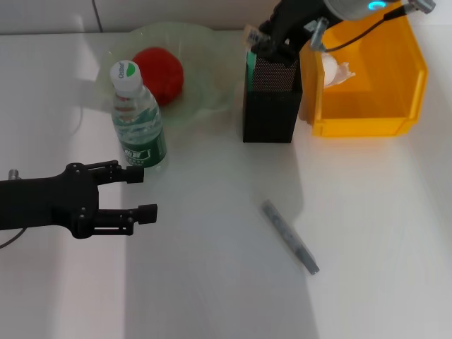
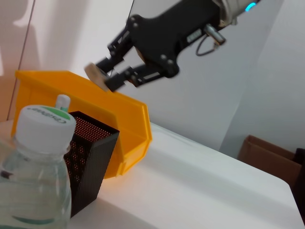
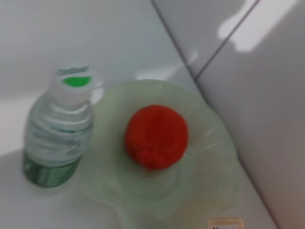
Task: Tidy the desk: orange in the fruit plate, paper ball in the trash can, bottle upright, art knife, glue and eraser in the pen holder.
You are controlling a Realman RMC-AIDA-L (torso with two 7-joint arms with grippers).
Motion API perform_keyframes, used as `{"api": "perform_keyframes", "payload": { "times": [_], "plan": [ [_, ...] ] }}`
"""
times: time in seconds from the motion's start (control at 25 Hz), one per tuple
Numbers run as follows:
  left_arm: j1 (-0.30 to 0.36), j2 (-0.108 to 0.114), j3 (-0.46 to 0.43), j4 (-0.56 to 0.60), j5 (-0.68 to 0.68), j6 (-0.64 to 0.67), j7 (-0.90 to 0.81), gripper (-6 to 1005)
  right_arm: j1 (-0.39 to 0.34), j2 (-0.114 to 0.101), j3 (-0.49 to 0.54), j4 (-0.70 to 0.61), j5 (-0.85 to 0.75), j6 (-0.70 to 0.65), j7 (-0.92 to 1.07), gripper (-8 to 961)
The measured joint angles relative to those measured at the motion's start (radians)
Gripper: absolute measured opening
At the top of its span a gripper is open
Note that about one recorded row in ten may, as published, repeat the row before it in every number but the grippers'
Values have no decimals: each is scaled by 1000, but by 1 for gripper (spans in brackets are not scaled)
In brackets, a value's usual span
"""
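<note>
The orange [image 1: 159,74] lies in the pale green fruit plate [image 1: 205,53] at the back. In front of the plate the bottle [image 1: 138,120] stands upright. My left gripper [image 1: 143,192] is open just below the bottle's base, holding nothing. Over the black mesh pen holder [image 1: 272,99] my right gripper [image 1: 263,42] is shut on the tan eraser [image 2: 96,76]. A green-and-white glue stick [image 2: 62,101] pokes out of the holder. The paper ball [image 1: 337,70] rests inside the orange-yellow trash can [image 1: 367,106]. On the table lies the grey art knife [image 1: 289,236].
The trash can stands directly right of the pen holder, almost touching it. A white wall rises behind the table. A brown cardboard box [image 2: 267,160] stands beyond the table's right side.
</note>
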Motion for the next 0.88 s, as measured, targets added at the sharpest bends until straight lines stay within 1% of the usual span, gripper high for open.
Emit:
{"api": "perform_keyframes", "payload": {
  "times": [0.12,0.24,0.36,0.48,0.88],
  "plan": [
    [-1,0,0,0,2,0,0,847,23,0,16,47,-40,56,80,266],
    [-2,1,-1,0,2,0,-1,847,63,-1,52,124,-53,59,114,268],
    [-2,2,-1,0,2,-2,-2,847,82,-1,68,181,-54,58,119,269],
    [-2,2,-1,0,2,-3,-2,846,84,-1,69,202,-55,53,122,271],
    [-2,1,3,0,2,-8,-1,846,58,2,70,202,-52,40,124,276]
  ]
}}
